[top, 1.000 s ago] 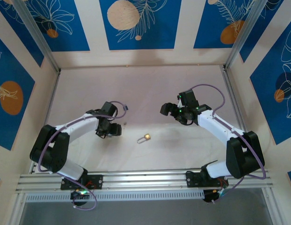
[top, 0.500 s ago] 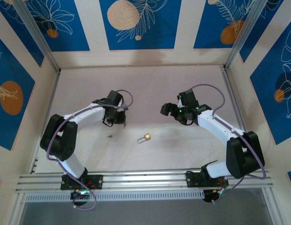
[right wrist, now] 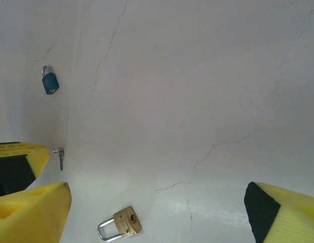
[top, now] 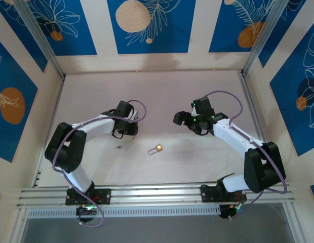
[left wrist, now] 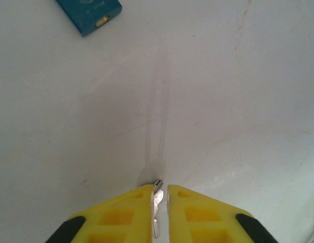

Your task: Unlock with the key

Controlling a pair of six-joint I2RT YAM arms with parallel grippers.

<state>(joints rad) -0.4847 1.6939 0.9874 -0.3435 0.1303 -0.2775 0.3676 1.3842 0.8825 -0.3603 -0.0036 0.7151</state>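
Note:
My left gripper (top: 129, 131) points down at the table left of centre. In the left wrist view its yellow jaws (left wrist: 159, 188) stand almost together, with a small silver key (left wrist: 157, 196) between them, its head poking out at the tips. The right wrist view shows that key (right wrist: 59, 157) at the tip of a left finger (right wrist: 30, 154). A small blue padlock (left wrist: 91, 15) (right wrist: 49, 83) lies a little beyond. A brass padlock (top: 156, 149) (right wrist: 121, 225) lies flat mid-table. My right gripper (top: 181, 118) (right wrist: 159, 202) hovers open right of centre, behind and to the right of the brass padlock.
A small dark item (top: 118, 147) lies on the white tabletop (top: 197, 162) just in front of the left gripper. Patterned walls and metal posts (top: 250, 55) close in the back and sides. The rail (top: 157, 192) with both arm bases runs along the near edge.
The left gripper moved back and to the right, and its jaws closed. The small dark item came into view where it had been. The right arm stayed still.

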